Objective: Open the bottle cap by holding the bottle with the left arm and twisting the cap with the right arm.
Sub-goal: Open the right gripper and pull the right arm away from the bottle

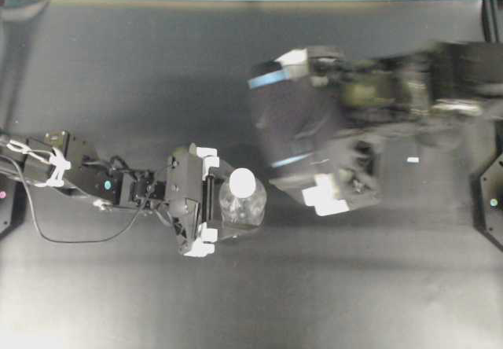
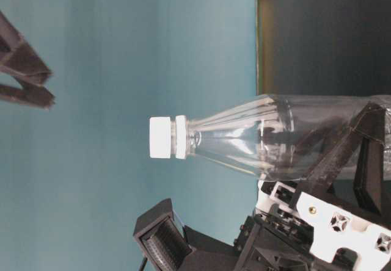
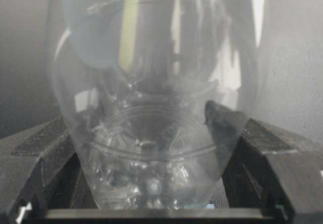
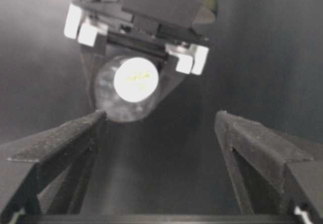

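Blurring right arm (image 1: 346,121) overhead.

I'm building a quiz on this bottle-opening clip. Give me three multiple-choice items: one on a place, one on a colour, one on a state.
1. Where is the bottle?
A. between the left tool's fingers
B. lying loose on the table
C. in the right tool

2. What colour is the bottle cap?
A. blue
B. white
C. red

3. How does the right tool stand?
A. shut on the cap
B. shut on nothing
C. open, off the cap

Answers:
1. A: the left tool flanks the bottle's body in the overhead and left wrist views.
2. B: it shows white in the table-level view.
3. C: its fingers stand wide apart in the right wrist view, the cap beyond them.
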`<state>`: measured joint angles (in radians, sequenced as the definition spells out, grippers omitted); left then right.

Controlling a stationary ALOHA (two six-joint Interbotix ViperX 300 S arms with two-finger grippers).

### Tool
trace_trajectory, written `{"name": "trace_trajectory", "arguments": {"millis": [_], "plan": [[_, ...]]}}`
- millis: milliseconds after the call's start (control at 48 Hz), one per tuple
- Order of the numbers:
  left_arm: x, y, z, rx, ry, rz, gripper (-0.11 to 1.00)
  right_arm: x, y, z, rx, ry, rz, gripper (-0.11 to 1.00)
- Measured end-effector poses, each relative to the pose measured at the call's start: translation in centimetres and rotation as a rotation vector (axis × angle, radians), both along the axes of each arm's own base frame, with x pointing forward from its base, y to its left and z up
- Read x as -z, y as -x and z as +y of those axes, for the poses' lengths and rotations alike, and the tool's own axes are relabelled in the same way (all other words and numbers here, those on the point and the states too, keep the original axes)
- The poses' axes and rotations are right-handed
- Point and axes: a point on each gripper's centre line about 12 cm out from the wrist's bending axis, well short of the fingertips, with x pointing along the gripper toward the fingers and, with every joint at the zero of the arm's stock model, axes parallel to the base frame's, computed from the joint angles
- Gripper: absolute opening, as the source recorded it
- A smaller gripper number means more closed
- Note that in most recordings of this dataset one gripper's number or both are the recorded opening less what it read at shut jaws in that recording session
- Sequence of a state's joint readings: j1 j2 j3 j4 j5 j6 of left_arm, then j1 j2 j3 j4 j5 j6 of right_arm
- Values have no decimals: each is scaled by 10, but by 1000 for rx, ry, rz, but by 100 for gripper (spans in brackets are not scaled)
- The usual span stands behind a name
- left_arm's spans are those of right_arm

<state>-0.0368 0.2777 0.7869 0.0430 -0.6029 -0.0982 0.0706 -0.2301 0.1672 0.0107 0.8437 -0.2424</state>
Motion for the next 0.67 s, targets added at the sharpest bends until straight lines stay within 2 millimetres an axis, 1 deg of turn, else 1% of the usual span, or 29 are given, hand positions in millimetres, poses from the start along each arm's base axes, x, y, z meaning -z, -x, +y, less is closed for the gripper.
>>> {"name": "trace_trajectory", "arguments": {"millis": [104, 188, 396, 479, 584, 667], "plan": [[-1, 0, 0, 0, -1, -2, 81, -5, 16, 0, 19, -32, -120, 82], [-1, 0, 1, -2, -1, -2, 81, -3, 30, -1, 20, -42, -217, 82], [-1, 0, 2, -6, 0, -2, 81, -13, 68, -3, 20, -77, -520, 82], [0, 0, 3, -6, -1, 0, 81, -14, 83, -4, 17, -89, -633, 82], [0, 0, 2, -5, -1, 0, 81, -8, 91, -3, 15, -93, -668, 82], [0, 0, 3, -8, 0, 0, 81, -1, 88, -3, 17, -95, -648, 82]]}}
